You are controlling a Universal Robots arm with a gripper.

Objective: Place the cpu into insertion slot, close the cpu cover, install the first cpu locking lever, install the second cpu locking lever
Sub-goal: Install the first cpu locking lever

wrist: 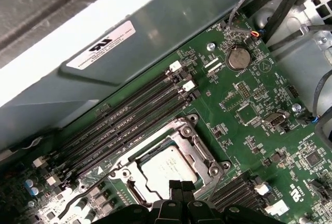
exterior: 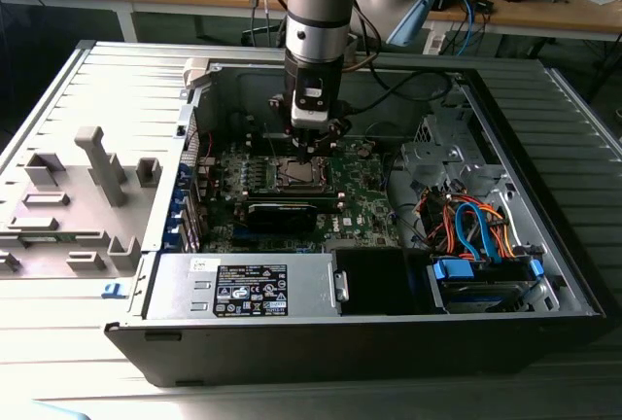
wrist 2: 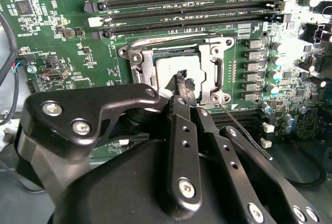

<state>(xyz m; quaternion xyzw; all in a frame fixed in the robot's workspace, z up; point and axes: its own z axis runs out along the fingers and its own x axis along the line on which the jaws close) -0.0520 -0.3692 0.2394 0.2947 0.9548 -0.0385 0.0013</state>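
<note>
— While the arm hangs inside the open computer case point(exterior: 544, 138), where's the cpu point(wrist: 167, 168)?
— Seated in the insertion slot point(wrist 2: 136, 58) mid-motherboard point(wrist: 249, 125), beside the memory slots; the cpu cover point(wrist: 205, 151) lies shut around it.
— And the pincer point(wrist 2: 182, 79)?
— Fingertips pressed together, gripping nothing, poised over the chip's edge.

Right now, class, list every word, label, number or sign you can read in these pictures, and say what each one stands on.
Black-and-white sticker on the power supply: print too small to read.
White sticker on the case wall: a mark and lines of print, not readable.
White lettering on the motherboard: too small to read.
Nothing can be quoted with confidence.
</note>
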